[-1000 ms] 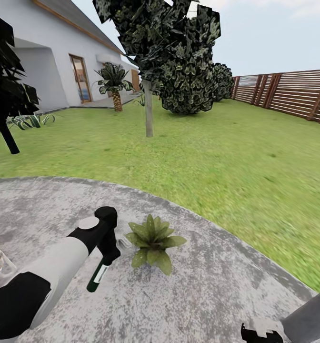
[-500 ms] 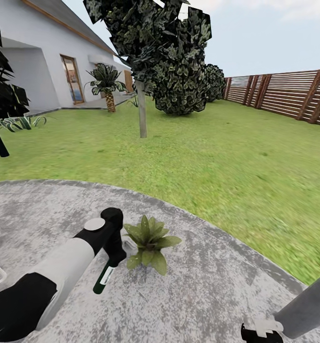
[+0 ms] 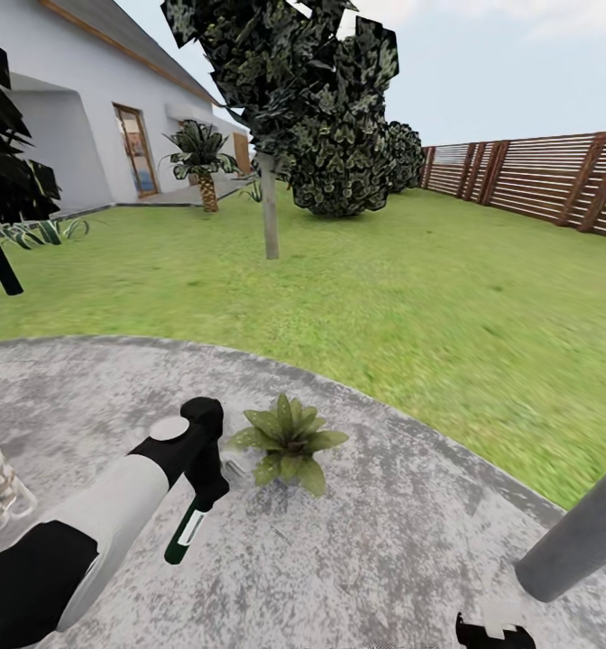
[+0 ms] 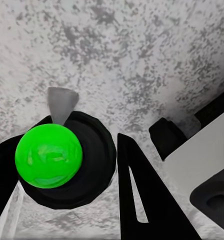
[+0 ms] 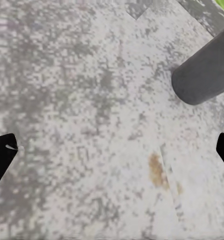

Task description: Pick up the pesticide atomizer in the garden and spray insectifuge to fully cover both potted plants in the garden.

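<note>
Since half a second ago the left arm has drifted a little toward nine o'clock in the head view, so the gap between the pesticide atomizer (image 3: 185,533) and the potted plant (image 3: 287,439) has widened; the camera itself has barely shifted.

Pickup is done, as far as I can judge. The left gripper (image 3: 206,478) is clamped on the bottle's top, with the dark green body and white label hanging down toward seven o'clock over the round grey paving (image 3: 384,559). From the left wrist view I see a bright green ball on a dark round part between the fingers (image 4: 137,200); what it is I cannot tell.

That rosette of light-green leaves sits just beside the bottle, at about two o'clock from it, on the paving near the lawn (image 3: 411,297). A pale cone of spray is visible, pointing toward it, but whether this plant is covered yet I cannot say. A second small rosette is not to be picked out here, so at least that one likely remains.

The right gripper (image 3: 492,631) hangs at five o'clock over bare paving, its fingertips (image 5: 2,152) wide apart and empty, close to a grey post (image 3: 578,541).
</note>
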Controlling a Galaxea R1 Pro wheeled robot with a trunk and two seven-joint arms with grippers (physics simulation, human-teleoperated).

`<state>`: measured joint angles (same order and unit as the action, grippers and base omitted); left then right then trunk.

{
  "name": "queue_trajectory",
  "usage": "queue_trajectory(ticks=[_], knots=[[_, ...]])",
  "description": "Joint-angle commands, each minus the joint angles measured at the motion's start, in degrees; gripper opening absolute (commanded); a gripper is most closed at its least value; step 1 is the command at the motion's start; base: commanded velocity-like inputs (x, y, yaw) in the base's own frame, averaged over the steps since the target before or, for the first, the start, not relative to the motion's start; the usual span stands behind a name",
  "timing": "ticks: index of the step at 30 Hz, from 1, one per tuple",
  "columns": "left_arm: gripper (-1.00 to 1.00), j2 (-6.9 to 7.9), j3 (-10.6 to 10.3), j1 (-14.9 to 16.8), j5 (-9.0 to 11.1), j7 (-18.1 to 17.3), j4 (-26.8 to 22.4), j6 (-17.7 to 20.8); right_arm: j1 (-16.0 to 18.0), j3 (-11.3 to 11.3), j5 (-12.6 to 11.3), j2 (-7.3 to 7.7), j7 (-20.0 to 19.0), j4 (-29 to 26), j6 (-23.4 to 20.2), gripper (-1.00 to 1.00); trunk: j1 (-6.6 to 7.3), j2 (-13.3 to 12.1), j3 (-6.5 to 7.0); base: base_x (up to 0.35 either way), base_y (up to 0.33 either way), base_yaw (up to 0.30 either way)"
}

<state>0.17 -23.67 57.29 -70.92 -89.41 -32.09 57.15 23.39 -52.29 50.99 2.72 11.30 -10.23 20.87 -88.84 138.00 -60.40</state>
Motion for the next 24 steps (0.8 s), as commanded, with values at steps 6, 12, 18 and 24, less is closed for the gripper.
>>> queue_trajectory(ticks=[6,12,18,24], knots=[[-1.00,-0.27,0.6,-0.2,-0.6,-0.6,-0.1,0.7,0.0,-0.4,0.6,0.01,0.1,0.3,0.1,1.00,0.02,0.0,-0.05,-0.015,0.036,-0.244],[-1.00,-0.46,0.7,1.2,-0.6,-0.6,-0.1,0.8,0.0,-0.4,0.5,0.01,0.1,0.4,0.1,1.00,0.02,0.0,0.08,0.000,0.001,-0.266],[-1.00,0.15,0.9,2.5,-0.6,-0.6,0.0,0.9,0.0,-0.4,0.5,0.01,0.2,0.4,0.1,1.00,0.02,0.0,0.22,0.000,0.000,-0.228],[-1.00,0.93,1.3,-2.3,-0.5,-0.6,0.1,0.8,-0.1,-0.4,0.6,0.01,0.1,0.4,0.1,1.00,0.02,0.0,0.23,0.000,0.000,-0.024]])
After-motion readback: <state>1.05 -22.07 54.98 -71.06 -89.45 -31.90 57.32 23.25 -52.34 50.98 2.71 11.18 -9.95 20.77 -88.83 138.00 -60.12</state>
